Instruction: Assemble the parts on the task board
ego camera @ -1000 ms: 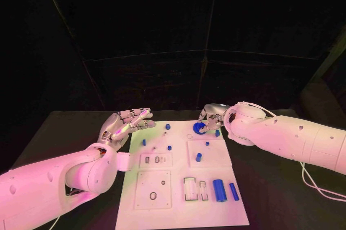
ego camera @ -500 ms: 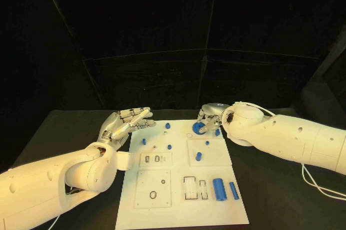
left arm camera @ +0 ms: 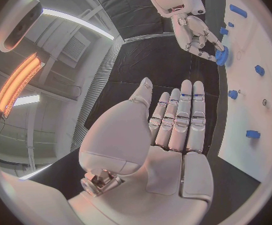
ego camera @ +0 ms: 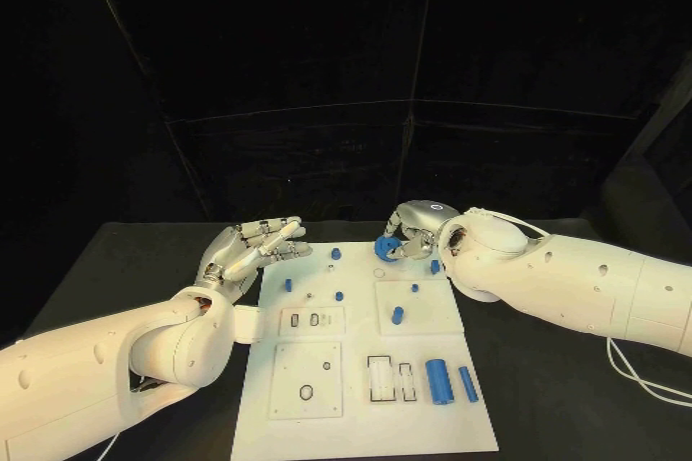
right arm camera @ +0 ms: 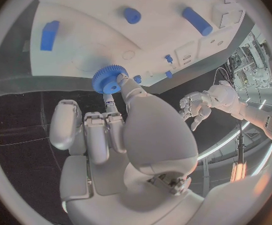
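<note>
Head view: the right robot hand (ego camera: 410, 231) is seen above the far edge of the task board (ego camera: 368, 381), its fingers closed around a blue gear (ego camera: 387, 247). The gear is gripped at its rim and is tilted, held just over the board's far end rather than lying flat on it. In the right wrist view the same gear (right arm camera: 110, 79) is pinched between the thumb and fingertips (right arm camera: 115, 98) of the right robot hand (right arm camera: 123, 135), its toothed rim and centre hole plainly shown, with the white board behind it.

The left robot hand (ego camera: 257, 249) is held above the worktop (ego camera: 130, 261) beside the board's far left corner, grasping nothing, its fingers extended and close together. In the left wrist view the left robot hand (left arm camera: 167, 135) is shown released, fingers straight, and the gear (left arm camera: 221, 56) is seen beyond it in the other hand's fingers.

Small blue pegs (ego camera: 335, 253) are scattered over the far half of the board. Two blue cylinders (ego camera: 438, 380) lie side by side near the board's right edge, toward its near end, next to a rectangular slotted recess (ego camera: 389, 378). The board rests lengthwise along the middle of the black worktop.
</note>
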You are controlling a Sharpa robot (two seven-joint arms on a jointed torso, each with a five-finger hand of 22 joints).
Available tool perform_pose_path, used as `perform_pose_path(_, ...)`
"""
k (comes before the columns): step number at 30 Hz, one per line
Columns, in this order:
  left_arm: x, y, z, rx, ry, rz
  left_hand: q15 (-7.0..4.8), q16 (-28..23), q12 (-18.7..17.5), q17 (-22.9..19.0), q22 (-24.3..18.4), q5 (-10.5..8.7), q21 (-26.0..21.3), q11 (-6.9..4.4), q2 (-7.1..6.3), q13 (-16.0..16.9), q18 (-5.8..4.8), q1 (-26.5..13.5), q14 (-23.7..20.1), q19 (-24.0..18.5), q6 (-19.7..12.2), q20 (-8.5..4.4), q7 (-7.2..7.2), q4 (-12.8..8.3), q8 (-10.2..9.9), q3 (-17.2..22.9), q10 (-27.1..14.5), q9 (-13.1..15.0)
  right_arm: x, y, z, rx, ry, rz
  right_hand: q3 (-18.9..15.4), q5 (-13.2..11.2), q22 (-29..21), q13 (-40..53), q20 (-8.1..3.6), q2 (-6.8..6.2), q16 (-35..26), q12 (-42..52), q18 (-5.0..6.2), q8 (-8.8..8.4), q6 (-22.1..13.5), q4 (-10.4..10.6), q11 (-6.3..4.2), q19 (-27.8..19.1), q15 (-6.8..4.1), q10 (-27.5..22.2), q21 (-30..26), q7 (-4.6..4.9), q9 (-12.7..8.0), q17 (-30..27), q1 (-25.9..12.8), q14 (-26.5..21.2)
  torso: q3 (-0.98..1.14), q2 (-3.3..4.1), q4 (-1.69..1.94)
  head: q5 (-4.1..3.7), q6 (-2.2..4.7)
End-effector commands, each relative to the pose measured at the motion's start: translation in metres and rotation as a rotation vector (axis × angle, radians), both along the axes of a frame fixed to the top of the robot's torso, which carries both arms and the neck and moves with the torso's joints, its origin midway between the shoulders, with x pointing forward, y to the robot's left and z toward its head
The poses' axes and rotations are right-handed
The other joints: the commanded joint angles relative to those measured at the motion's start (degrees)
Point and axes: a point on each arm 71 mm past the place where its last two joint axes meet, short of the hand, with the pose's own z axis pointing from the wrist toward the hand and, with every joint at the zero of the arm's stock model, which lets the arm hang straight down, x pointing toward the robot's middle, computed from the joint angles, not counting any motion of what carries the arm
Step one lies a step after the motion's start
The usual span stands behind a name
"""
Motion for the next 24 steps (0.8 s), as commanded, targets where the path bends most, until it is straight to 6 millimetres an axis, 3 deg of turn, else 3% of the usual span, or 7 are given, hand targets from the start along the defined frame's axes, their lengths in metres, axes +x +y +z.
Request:
perform_pose_path(1, -0.001, -0.002, 0.002, -0.009, -0.005, -0.021, 0.15, -0.15, -0.24, 0.06, -0.07, -0.09, -0.38, 0.25, 0.13, -0.04, 0.83, 0.33, 0.41, 0.34, 0.05, -0.07, 0.26, -0.35, -0.29, 0.03, 0.04, -0.04, -0.007, 0.011, 0.008, 0.054, -0.091, 0.027, 0.38, 0.37, 0.07, 11.65, -0.15, 0.07, 0.28, 0.08, -0.82, -0.02, 1.73, -0.02, -0.39, 0.33, -0.46, 4.01, 0.35, -1.36, 0.16, 12.99, -0.52, 5.51, -0.09, 0.00, 0.04, -0.13, 0.18)
perform_pose_path(6, -0.002, -0.002, 0.002, -0.011, -0.005, -0.024, 0.15, -0.18, -0.26, 0.07, -0.07, -0.08, -0.39, 0.25, 0.18, -0.04, 0.83, 0.39, 0.42, 0.35, 0.06, -0.08, 0.27, -0.41, -0.31, 0.07, 0.05, -0.04, -0.017, 0.032, 0.009, 0.064, -0.104, 0.082, 0.54, 0.41, 0.12, 11.61, -0.20, -0.07, 0.29, 0.02, -0.83, -0.15, 1.75, 0.04, -0.40, 0.36, -0.49, 3.99, 0.37, -1.34, 0.12, 13.05, -0.87, 5.52, -0.01, 0.04, 0.09, 0.25, 0.28)
perform_pose_path(11, -0.002, 0.000, 0.002, -0.014, -0.004, -0.021, 0.15, -0.23, -0.30, 0.08, -0.09, -0.08, -0.42, 0.25, 0.25, -0.04, 0.83, 0.53, 0.45, 0.38, 0.08, -0.08, 0.27, -0.56, -0.34, 0.16, 0.07, -0.04, -0.021, 0.052, 0.007, 0.061, -0.109, 0.128, 0.73, 0.20, 0.19, 11.57, -0.23, -0.24, 0.30, -0.04, -0.85, -0.32, 1.78, 0.16, -0.40, 0.40, -0.50, 3.98, 0.39, -1.35, 0.08, 13.08, -1.33, 5.53, -0.16, 0.04, 0.16, 0.43, 0.29)
perform_pose_path(13, -0.002, 0.000, 0.002, -0.018, 0.000, -0.017, 0.14, -0.26, -0.32, 0.08, -0.09, -0.08, -0.44, 0.24, 0.31, -0.03, 0.83, 0.61, 0.46, 0.39, 0.10, -0.08, 0.26, -0.65, -0.35, 0.22, 0.10, -0.03, -0.022, 0.059, 0.006, 0.060, -0.108, 0.141, 0.73, 0.20, 0.19, 11.57, -0.23, -0.24, 0.30, -0.04, -0.85, -0.32, 1.78, 0.16, -0.40, 0.40, -0.50, 3.98, 0.39, -1.35, 0.08, 13.08, -1.33, 5.53, -0.11, 0.12, 0.10, 0.63, 0.28)
perform_pose_path(24, 0.000, 0.003, 0.004, -0.025, -0.005, -0.006, 0.11, -0.35, -0.36, 0.12, -0.11, -0.07, -0.48, 0.21, 0.51, -0.02, 0.84, 0.89, 0.57, 0.48, 0.25, -0.11, 0.26, -0.99, -0.36, 0.46, 0.26, -0.01, -0.020, 0.094, -0.011, 0.025, -0.055, 0.194, 1.55, -1.03, 0.24, 11.57, -0.29, -0.43, 0.30, -0.10, -0.87, -0.76, 1.78, -0.16, -0.42, 0.42, -0.53, 3.97, 0.38, -1.34, 0.00, 13.09, -1.62, 5.53, 0.03, 0.20, -0.03, 1.37, -0.43)
